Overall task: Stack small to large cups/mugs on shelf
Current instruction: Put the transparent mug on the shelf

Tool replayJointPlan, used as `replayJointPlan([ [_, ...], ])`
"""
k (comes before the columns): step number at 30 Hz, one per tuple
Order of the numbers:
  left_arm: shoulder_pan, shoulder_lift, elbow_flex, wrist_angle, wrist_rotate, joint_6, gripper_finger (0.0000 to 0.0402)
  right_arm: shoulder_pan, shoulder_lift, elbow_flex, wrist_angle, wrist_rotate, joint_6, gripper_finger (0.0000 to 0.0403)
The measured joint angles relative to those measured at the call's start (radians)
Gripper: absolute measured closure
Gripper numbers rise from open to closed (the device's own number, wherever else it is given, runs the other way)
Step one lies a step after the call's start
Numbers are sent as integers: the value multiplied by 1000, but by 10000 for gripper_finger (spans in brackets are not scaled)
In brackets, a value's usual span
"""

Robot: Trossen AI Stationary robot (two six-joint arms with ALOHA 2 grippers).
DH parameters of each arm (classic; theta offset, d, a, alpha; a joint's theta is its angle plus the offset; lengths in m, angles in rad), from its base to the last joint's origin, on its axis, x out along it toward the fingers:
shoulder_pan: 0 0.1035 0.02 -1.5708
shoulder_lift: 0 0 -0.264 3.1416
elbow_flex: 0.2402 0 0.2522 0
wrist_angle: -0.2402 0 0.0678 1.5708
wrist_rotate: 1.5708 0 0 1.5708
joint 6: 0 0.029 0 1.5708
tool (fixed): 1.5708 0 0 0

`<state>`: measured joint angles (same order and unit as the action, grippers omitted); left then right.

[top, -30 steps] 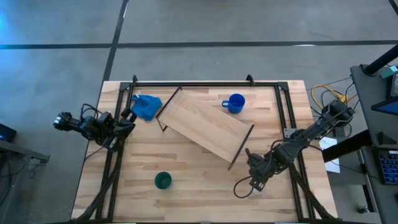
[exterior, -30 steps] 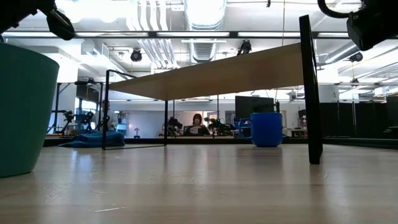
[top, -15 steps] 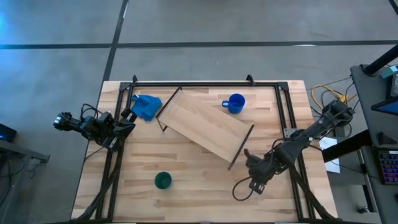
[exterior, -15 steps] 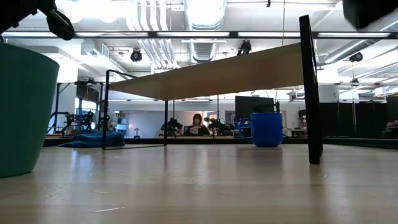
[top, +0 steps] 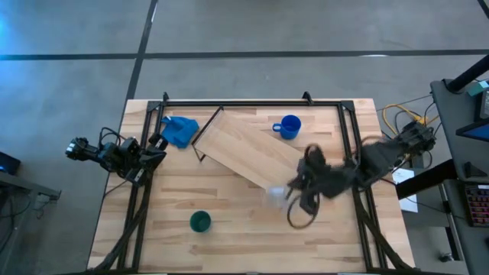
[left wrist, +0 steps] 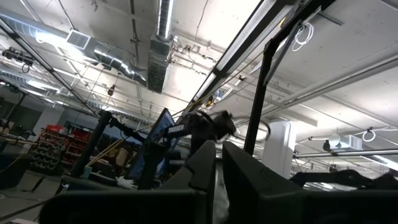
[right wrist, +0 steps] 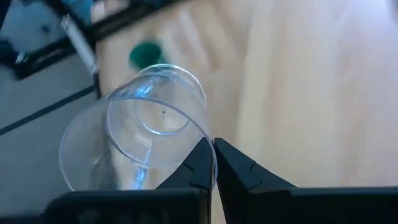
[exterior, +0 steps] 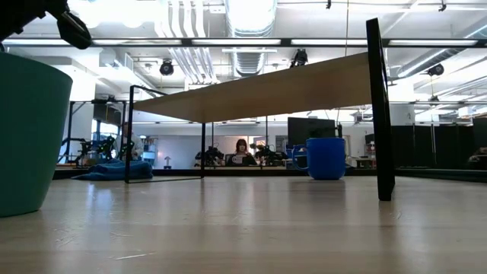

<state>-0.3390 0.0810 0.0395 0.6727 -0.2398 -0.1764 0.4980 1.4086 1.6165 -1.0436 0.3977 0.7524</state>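
Note:
The light-wood shelf (top: 248, 156) stands slantwise on the tabletop on its dark rod frames. The bright blue mug (top: 289, 126) stands on the table behind it. The dark green cup (top: 200, 221) stands near the front edge and fills the low view's left side (exterior: 30, 137). My right gripper (top: 290, 195) is shut on the tiny clear glass cup (top: 273, 197) above the shelf's near right end. My left gripper (top: 157, 140) waits shut at the table's left edge, pointing up at the ceiling in the left wrist view (left wrist: 217, 149). My right gripper pinches the glass cup's thin wall (right wrist: 202, 134) between its two nearly shut fingers. One finger seems to be inside the cup and one outside. The cup is lifted clear and tilted, with its mouth turned toward the wrist camera and its base away.
A blue cloth (top: 179, 130) lies at the far left, next to the shelf's left frame. A dark metal frame (top: 229, 101) runs along the table's far and side edges. A person sits in the room far behind the table (exterior: 242, 150).
My right gripper has risen out of the low view. It has swung from the near right part of the table toward the shelf's near right end. The glass cup has come up with it and now shows clear of the table.

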Motion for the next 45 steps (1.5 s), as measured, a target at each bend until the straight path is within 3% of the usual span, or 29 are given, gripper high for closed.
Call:
replayJointPlan([
  [8,0,0,0,0,0,0,386,-259,28,139,-118,-41,-239,394],
  [13,0,0,0,0,0,0,386,-448,80,171,-197,-389,-246,394],
  [17,0,0,0,0,0,0,386,-515,147,215,-410,-432,-280,394],
  [20,0,0,0,0,0,0,386,-533,206,249,-540,-432,-304,394],
  [25,0,0,0,-1,0,0,386,-525,225,251,-379,-538,-349,394],
  [31,0,0,1,-2,0,1,386,-528,322,283,-532,-523,-371,394],
  [38,0,3,1,0,0,0,386,-523,394,309,-503,-509,-424,394],
  [45,0,3,1,-1,0,82,386,-530,490,450,-463,-454,-483,394],
])
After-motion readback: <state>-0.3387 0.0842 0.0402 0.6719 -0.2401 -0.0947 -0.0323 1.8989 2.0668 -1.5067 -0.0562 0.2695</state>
